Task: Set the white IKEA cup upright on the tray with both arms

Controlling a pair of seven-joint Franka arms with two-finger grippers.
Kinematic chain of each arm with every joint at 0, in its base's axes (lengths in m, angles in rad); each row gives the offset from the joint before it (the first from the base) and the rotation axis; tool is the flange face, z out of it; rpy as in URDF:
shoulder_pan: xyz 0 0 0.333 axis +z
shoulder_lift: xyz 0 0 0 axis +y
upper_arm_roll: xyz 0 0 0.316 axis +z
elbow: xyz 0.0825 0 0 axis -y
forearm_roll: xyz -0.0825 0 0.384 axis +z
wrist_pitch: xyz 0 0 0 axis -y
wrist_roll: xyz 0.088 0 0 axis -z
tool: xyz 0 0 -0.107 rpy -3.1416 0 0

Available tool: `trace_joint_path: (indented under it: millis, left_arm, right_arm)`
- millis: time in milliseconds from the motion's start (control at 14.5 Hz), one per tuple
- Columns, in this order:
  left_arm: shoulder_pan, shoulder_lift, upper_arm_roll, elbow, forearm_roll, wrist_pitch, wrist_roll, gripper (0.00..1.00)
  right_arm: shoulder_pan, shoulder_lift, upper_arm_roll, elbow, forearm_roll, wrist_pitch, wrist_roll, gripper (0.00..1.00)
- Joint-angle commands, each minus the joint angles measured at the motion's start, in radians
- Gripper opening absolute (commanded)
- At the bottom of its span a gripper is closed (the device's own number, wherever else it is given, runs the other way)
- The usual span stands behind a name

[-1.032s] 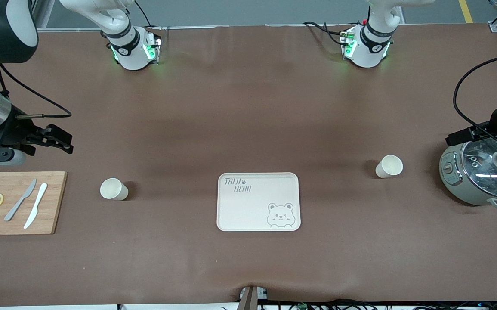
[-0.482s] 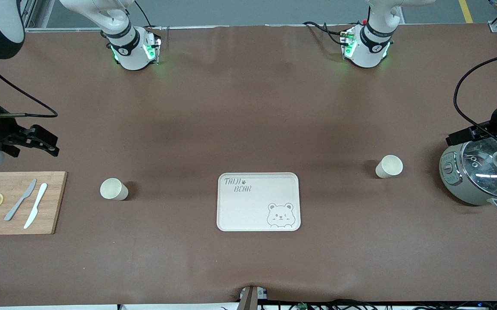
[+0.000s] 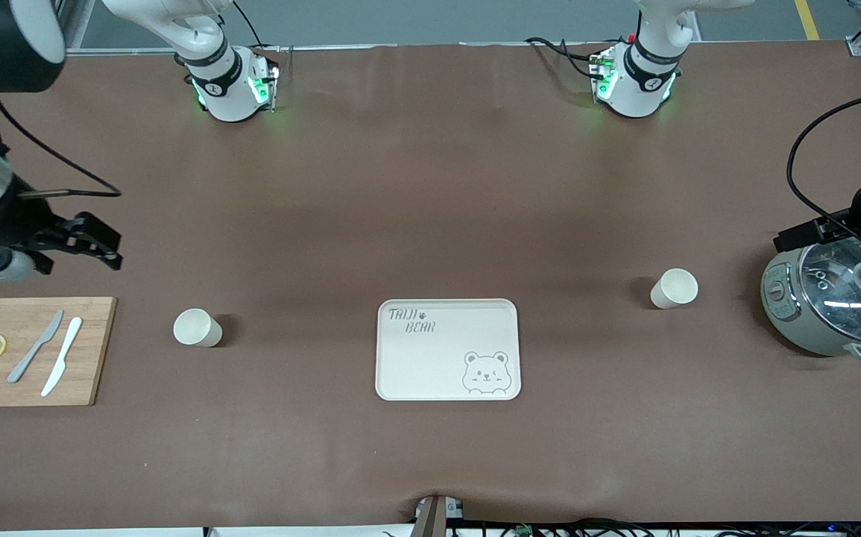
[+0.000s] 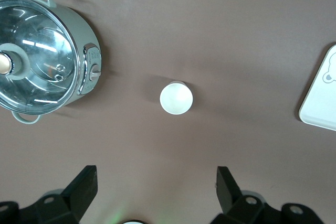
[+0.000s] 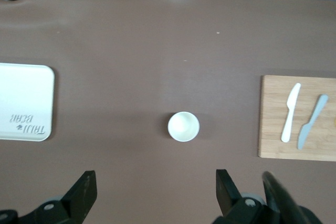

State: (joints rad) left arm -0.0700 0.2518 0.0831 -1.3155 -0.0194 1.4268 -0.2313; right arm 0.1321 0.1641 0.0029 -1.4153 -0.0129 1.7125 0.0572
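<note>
Two white cups stand upright on the brown table. One cup is toward the right arm's end, the other cup toward the left arm's end. Between them lies the cream tray with the bear drawing, nothing on it. My right gripper hangs open and empty over the table beside its cup. My left gripper hangs open and empty over the table beside the pot, apart from its cup.
A wooden cutting board with two knives and lemon slices lies at the right arm's end. A grey pot with a glass lid stands at the left arm's end. Both arm bases stand along the table's edge farthest from the front camera.
The right arm's hand swung out toward the table's end and came back to about where it was. The left arm, cups and tray have not moved.
</note>
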Motion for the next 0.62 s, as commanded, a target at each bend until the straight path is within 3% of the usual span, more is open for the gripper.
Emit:
trace_joint_path:
  millis: [0, 550]
  left_arm:
    - [-0.005, -0.014, 0.0, -0.002, 0.016, 0.001, -0.006, 1.0]
    - [-0.005, -0.014, 0.0, -0.001, 0.016, 0.001, -0.006, 1.0]
  right_arm:
    - [0.011, -0.003, 0.0, 0.013, -0.002, -0.011, 0.012, 1.0]
    - [0.052, 0.014, 0.0, 0.01, -0.079, 0.044, 0.012, 1.0]
